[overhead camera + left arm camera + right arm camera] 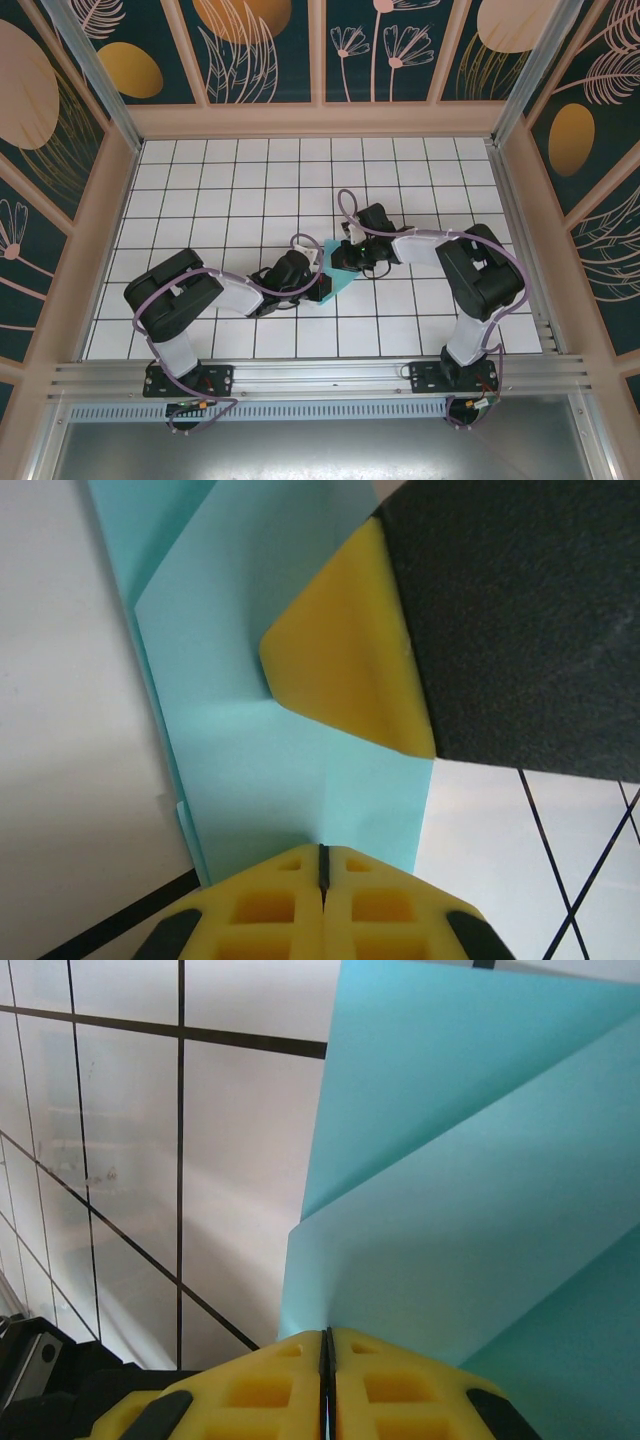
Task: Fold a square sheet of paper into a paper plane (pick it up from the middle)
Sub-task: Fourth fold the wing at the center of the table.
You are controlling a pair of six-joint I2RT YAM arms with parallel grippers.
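The light-blue sheet of paper [336, 286] is folded into overlapping layers and sits between the two grippers at the middle of the grid table. My left gripper [312, 273] comes at it from the left. In the left wrist view its yellow jaws [323, 853] are shut on the paper's [280, 780] near edge, at a crease. My right gripper [348, 258] reaches in from the right. Its jaws [327, 1337] are still slightly open at a folded corner of the paper [480, 1160]. One yellow fingertip [345, 660] of the right gripper lies against the paper in the left wrist view.
The white grid table [230, 190] is boxed in by patterned walls [60, 150] on three sides. A metal rail [320, 375] runs along the near edge by the arm bases. Open tiles lie behind and beside the paper.
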